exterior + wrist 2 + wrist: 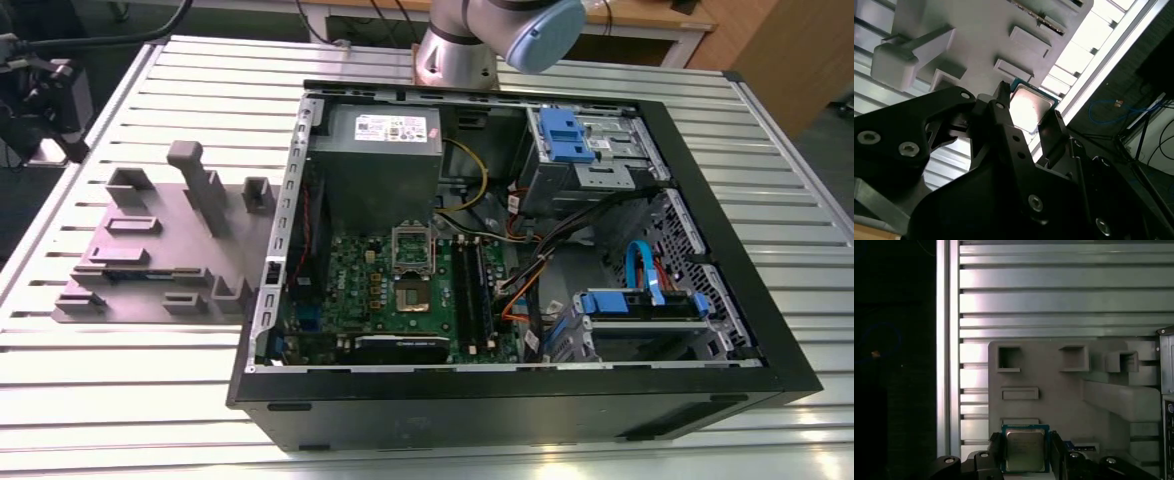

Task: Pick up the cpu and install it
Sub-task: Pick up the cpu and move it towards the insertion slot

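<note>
Seemingly, claw (1026, 440) clasps cpu (1025, 454) at fixture plate (1054, 390).

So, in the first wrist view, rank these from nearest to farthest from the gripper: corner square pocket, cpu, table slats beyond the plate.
1. cpu, held in the gripper.
2. corner square pocket, at the fixture plate far corner.
3. table slats, past the plate's far edge.

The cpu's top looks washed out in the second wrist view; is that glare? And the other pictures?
Yes: in the second wrist view the cpu carries a pale glare patch and the table burns white; in the first wrist view the cpu is evenly lit, with darkness beyond the table's edge; in the exterior view the table's slats reflect bright bands.
</note>
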